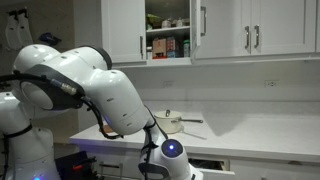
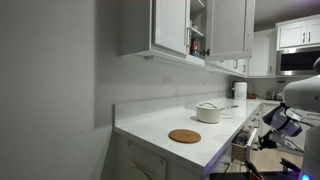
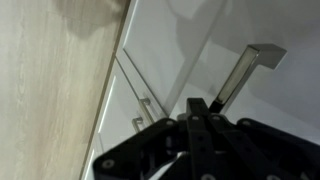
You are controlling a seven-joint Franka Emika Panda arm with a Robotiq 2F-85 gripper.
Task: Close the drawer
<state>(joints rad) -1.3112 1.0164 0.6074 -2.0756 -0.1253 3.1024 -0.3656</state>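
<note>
In an exterior view the big white arm [image 1: 100, 85] fills the foreground. It blocks much of the counter [image 1: 250, 135] and just crosses the pot's left edge. Below the counter edge, the drawer [image 1: 212, 167] stands a little way out with a dark gap above its white front. The frame's bottom cuts it off. The claw itself is hidden down there.

In an exterior view from along the counter [image 2: 150, 128], the arm [image 2: 292, 105] is cropped by the right edge. The open drawer shows under the counter edge.

In the wrist view the gripper [image 3: 200, 115] is a blurred black mass. Its jaws are together. The drawer's silver handle [image 3: 240, 72] slants just beside it, apparently not grasped.
</note>
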